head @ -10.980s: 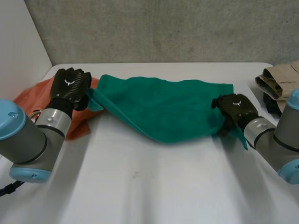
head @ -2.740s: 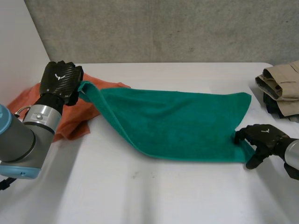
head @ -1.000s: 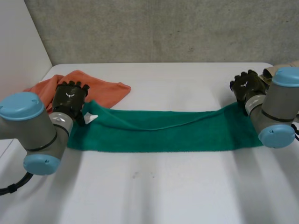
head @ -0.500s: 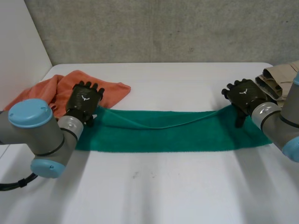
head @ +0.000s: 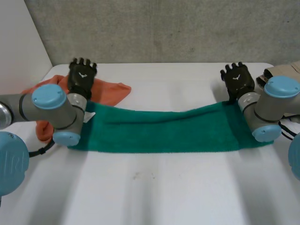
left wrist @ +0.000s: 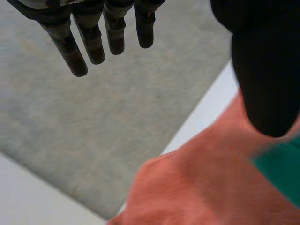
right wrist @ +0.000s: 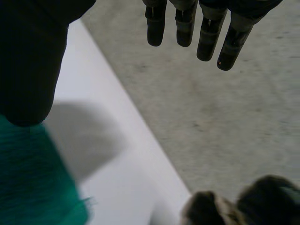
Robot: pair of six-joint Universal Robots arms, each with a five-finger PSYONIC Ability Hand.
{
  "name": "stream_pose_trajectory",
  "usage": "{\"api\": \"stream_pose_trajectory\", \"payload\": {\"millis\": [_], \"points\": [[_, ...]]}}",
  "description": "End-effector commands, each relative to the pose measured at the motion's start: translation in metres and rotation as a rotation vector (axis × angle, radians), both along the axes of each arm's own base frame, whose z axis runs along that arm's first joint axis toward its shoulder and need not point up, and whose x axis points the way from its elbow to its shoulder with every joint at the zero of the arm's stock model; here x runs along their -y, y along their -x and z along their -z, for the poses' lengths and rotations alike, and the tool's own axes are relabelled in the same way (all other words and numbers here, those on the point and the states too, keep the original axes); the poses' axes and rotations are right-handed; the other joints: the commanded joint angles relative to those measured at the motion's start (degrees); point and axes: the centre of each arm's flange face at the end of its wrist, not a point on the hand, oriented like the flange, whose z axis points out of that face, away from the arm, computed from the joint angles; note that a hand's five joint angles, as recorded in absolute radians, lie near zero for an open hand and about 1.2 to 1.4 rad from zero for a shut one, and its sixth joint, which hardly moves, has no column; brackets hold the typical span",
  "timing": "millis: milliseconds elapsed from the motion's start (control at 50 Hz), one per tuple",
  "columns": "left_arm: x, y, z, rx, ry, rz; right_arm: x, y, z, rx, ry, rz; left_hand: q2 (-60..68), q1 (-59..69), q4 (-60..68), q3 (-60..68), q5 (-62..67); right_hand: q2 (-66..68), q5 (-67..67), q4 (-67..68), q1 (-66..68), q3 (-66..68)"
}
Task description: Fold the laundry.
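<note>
A green towel (head: 168, 131) lies across the table, folded into a long narrow band. My left hand (head: 81, 77) is raised above the towel's left end with straight fingers (left wrist: 89, 40) and holds nothing. In its wrist view the orange cloth (left wrist: 197, 187) and a bit of the green towel (left wrist: 281, 171) lie below the thumb. Over the towel's right end my right hand (head: 237, 80) is lifted, fingers (right wrist: 197, 28) straight and empty. The towel's right end (right wrist: 33, 178) lies below its thumb.
An orange cloth (head: 110, 90) is crumpled at the back left, beside the towel's left end. Folded beige and dark garments (head: 283, 72) are stacked at the right edge; part of them (right wrist: 243, 206) shows beyond my right hand. A grey wall rises behind the table.
Both hands have let go of the towel's ends and moved back, fingers straightened. The towel now lies flat as a folded band.
</note>
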Motion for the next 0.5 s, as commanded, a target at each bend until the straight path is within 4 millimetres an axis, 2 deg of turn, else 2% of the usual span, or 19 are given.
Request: {"api": "stream_pose_trajectory", "payload": {"millis": [20, 100, 200, 280, 300, 340, 420, 440, 500], "points": [[-0.009, -0.009, -0.025, -0.018, 0.022, -0.037, -0.003, 0.004, -0.023, 0.066, 0.06, 0.034, 2.9, 4.4, 3.5, 3.3, 3.0, -2.5, -3.6, -3.4, -1.3, -2.1], [-0.024, -0.006, -0.03, -0.034, -0.004, -0.015, -0.015, 0.006, -0.036, 0.06, 0.033, 0.03, 3.1, 4.5, 3.7, 3.4, 3.1, -2.5, -3.6, -3.4, -1.3, -2.1], [-0.051, 0.007, -0.021, -0.046, -0.077, 0.071, -0.039, 0.011, -0.045, 0.034, -0.085, 0.036, 3.1, 4.5, 3.7, 3.4, 3.1, -2.5, -3.6, -3.4, -1.3, -2.1], [-0.077, 0.005, -0.028, -0.06, -0.126, 0.107, -0.068, 0.021, -0.052, 0.018, -0.216, 0.041, 2.6, 4.0, 3.2, 2.9, 2.6, -2.5, -3.6, -3.4, -1.3, -2.1], [-0.086, 0.002, -0.03, -0.065, -0.145, 0.109, -0.081, 0.025, -0.058, 0.018, -0.253, 0.04, 2.4, 3.9, 3.0, 2.8, 2.5, -2.5, -3.6, -3.4, -1.3, -2.1], [-0.096, -0.001, -0.031, -0.071, -0.162, 0.112, -0.092, 0.03, -0.062, 0.018, -0.288, 0.043, 2.6, 4.0, 3.2, 2.9, 2.6, -2.5, -3.6, -3.4, -1.3, -2.1], [-0.119, -0.007, -0.035, -0.1, -0.203, 0.136, -0.109, 0.059, -0.058, 0.015, -0.402, 0.08, 1.7, 3.2, 2.3, 2.1, 1.8, -2.5, -3.6, -3.4, -1.3, -2.1], [-0.123, -0.008, -0.034, -0.107, -0.214, 0.145, -0.117, 0.067, -0.051, 0.013, -0.462, 0.084, 1.5, 3.0, 2.2, 1.9, 1.6, -2.1, -3.2, -3.0, -0.9, -1.7], [-0.138, -0.009, -0.034, -0.134, -0.244, 0.175, -0.129, 0.075, -0.043, 0.02, -0.541, 0.07, 1.5, 3.0, 2.2, 1.9, 1.6, 1.7, 0.7, 0.9, 3.0, 2.2]]}}
